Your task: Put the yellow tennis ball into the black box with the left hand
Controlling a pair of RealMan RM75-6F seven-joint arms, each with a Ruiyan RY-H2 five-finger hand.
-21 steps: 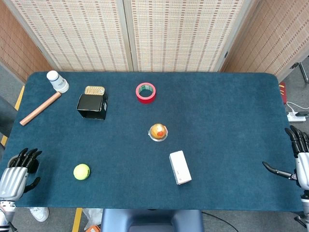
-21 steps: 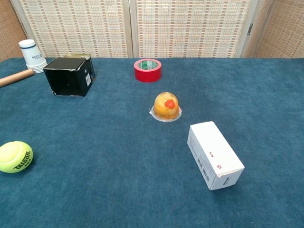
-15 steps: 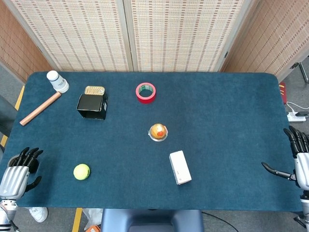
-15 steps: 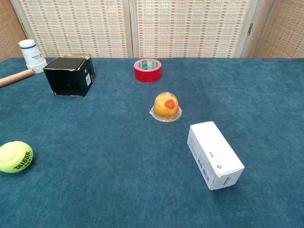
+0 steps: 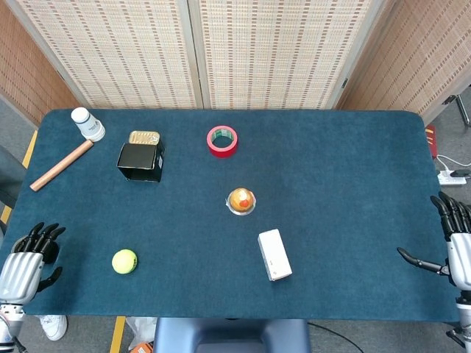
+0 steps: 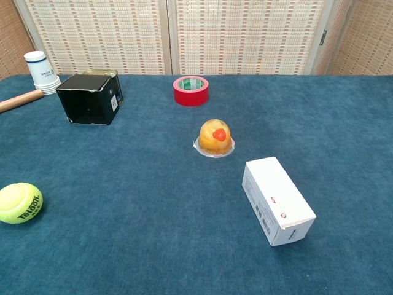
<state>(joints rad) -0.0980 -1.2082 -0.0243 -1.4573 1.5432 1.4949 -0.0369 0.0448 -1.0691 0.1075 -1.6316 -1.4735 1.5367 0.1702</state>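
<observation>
The yellow tennis ball [image 5: 124,261] [image 6: 19,203] lies on the blue table near the front left. The black box [image 5: 140,162] [image 6: 89,98] stands open at the back left, well beyond the ball. My left hand [image 5: 29,256] hovers at the table's left front edge, left of the ball and apart from it, fingers apart and holding nothing. My right hand [image 5: 450,243] is at the far right edge, fingers spread, empty. Neither hand shows in the chest view.
A gold tin [image 5: 143,137] sits just behind the black box. A wooden rod [image 5: 61,165] and white cups [image 5: 87,123] lie at the back left. A red tape roll [image 5: 222,140], a domed orange jelly [image 5: 241,200] and a white carton [image 5: 274,254] occupy the middle.
The left hand has barely moved; the right hand has shifted very slightly. The ball and box have not moved.
</observation>
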